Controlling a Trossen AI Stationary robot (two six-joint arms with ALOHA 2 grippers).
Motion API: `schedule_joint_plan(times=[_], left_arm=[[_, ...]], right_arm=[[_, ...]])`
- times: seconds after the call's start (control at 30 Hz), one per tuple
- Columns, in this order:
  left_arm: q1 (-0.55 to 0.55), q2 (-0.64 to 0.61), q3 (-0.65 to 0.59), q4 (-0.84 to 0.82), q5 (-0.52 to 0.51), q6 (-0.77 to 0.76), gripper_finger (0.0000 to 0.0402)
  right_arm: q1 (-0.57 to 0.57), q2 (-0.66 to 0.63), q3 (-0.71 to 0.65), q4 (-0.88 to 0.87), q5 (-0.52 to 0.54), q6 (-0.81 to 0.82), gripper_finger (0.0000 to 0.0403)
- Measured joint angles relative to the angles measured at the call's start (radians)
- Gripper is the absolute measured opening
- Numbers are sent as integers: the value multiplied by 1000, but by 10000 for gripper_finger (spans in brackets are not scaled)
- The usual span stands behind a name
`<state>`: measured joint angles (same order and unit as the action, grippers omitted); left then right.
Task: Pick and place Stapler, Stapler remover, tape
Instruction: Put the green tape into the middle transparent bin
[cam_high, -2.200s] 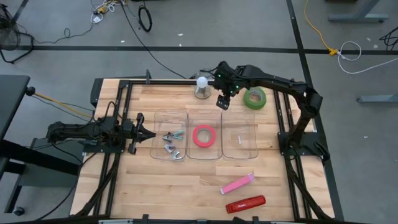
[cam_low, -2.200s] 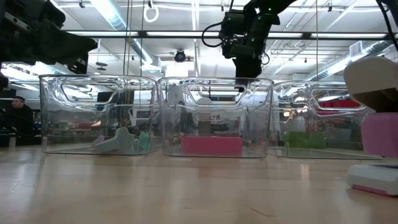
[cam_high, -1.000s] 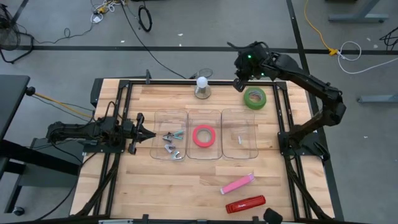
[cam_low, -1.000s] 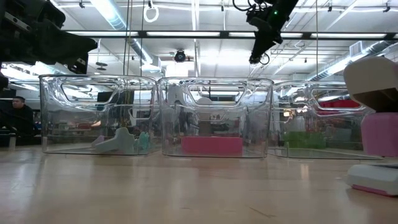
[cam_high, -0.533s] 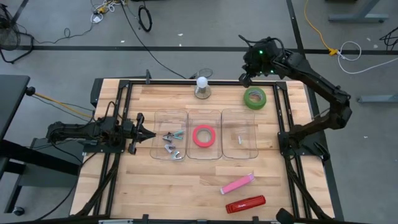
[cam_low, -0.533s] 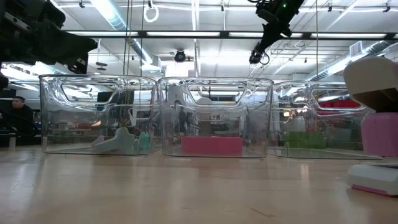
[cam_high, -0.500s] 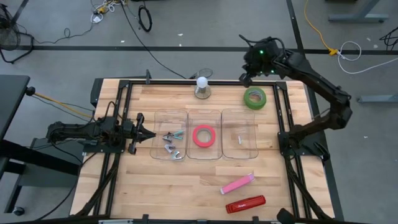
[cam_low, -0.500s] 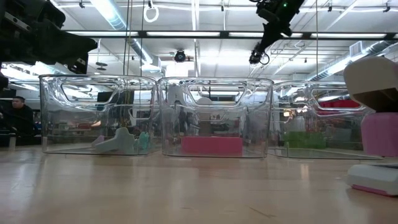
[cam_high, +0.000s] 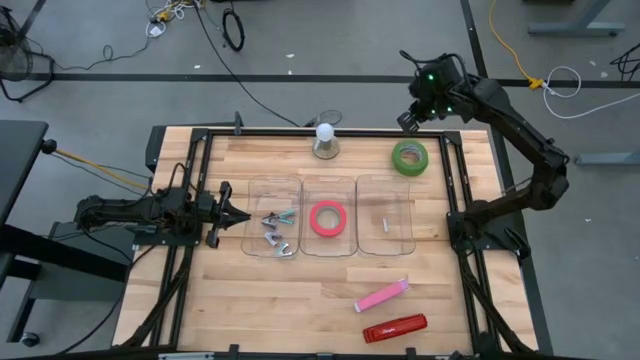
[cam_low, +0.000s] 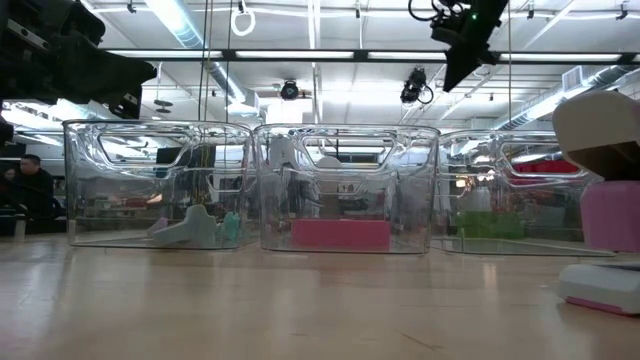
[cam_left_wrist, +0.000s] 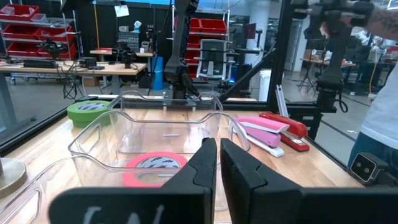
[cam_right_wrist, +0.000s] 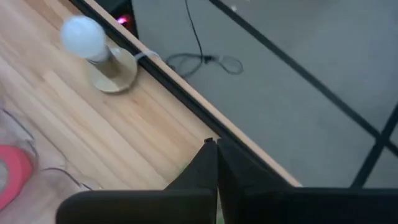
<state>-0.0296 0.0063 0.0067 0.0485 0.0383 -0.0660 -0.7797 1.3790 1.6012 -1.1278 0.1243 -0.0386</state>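
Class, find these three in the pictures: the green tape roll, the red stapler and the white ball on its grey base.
green tape roll (cam_high: 409, 157), high view, on the green ring's left side
red stapler (cam_high: 394, 328), high view, mid-body
white ball (cam_high: 324, 131), high view, top of ball

The counter is pale wood, its boards striped with lighter and darker planks, framed by black rails. The tape is bright green. Three bins are clear and colourless; the middle one holds a red-pink ring, the left one grey and teal pieces. A pink stapler lies beside a red stapler. A white ball sits on a grey base. Both arms are black; a green light glows on the right one. The floor is grey with black lines, a yellow cable and a white cable across it.
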Motion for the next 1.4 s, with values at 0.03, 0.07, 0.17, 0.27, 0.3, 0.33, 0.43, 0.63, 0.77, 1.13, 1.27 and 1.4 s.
schedule_joint_plan(times=[0.03,0.07,0.17,0.27,0.3,0.33,0.43,0.63,0.77,1.13,1.27,1.4], left_arm=[[0,0,0,0,0,0,25],[0,0,0,0,0,0,25],[0,0,0,0,0,-1,25],[0,0,0,0,0,0,25],[0,0,0,0,0,-1,25],[0,0,0,0,0,0,25],[0,0,0,0,0,-1,25],[0,0,0,0,0,0,25],[0,0,0,0,0,0,25],[0,0,0,0,0,0,25],[0,0,0,0,0,0,25],[0,0,0,0,0,-1,25]], right_arm=[[-11,1,0,-11,0,6,1],[-21,1,0,-22,0,9,1],[-48,0,0,-55,15,25,1],[-68,0,0,-87,44,28,1],[-74,0,0,-96,49,28,1],[-81,0,0,-105,52,30,1],[-100,0,0,-123,51,31,1],[-120,14,0,-132,42,66,1],[-123,48,0,-156,40,111,1],[-123,188,-1,-137,15,182,1],[-123,224,-1,-130,15,185,1],[-123,244,-7,-117,15,184,1]])
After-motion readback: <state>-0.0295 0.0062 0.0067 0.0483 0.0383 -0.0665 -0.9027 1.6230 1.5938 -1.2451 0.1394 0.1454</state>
